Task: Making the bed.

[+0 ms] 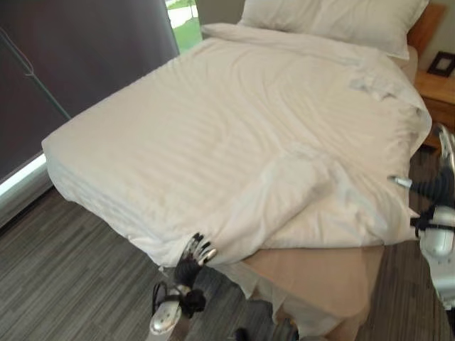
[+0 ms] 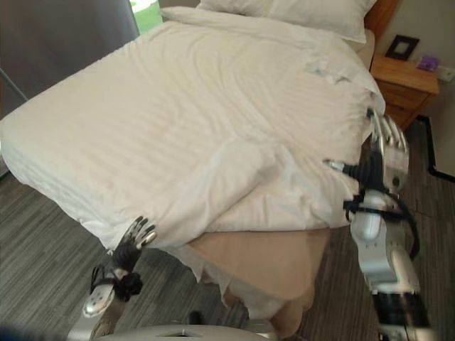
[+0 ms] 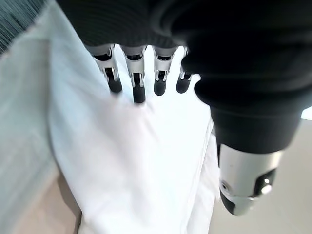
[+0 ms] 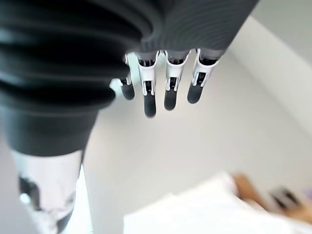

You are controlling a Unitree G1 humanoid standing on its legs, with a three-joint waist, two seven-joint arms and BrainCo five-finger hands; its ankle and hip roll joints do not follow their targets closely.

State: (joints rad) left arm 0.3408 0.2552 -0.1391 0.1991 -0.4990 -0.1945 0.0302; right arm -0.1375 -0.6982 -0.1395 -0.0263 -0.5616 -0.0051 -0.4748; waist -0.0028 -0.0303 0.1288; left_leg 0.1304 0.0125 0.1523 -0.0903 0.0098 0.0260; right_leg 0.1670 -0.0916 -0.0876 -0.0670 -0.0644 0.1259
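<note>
We find the duvet point(image 1: 234, 135) folded back at the bed's foot corner, exposing the tan sheet point(image 1: 320, 273). Left hand point(image 1: 197, 250) rests straight-fingered on its edge; right hand point(image 2: 387, 153) open, empty. Next: grip and draw it down.

— Where do the two head views look from?
— From above the foot corner of the bed point(image 1: 213, 142), facing down along it toward the pillows point(image 1: 334, 18); they share nearly the whole bed.
— And the wrist views?
— Each looks along its own fingers from very close: the left hand point(image 3: 141, 78) over the white duvet point(image 3: 126, 161), the right hand point(image 4: 161, 87) toward a pale wall point(image 4: 170, 151).
</note>
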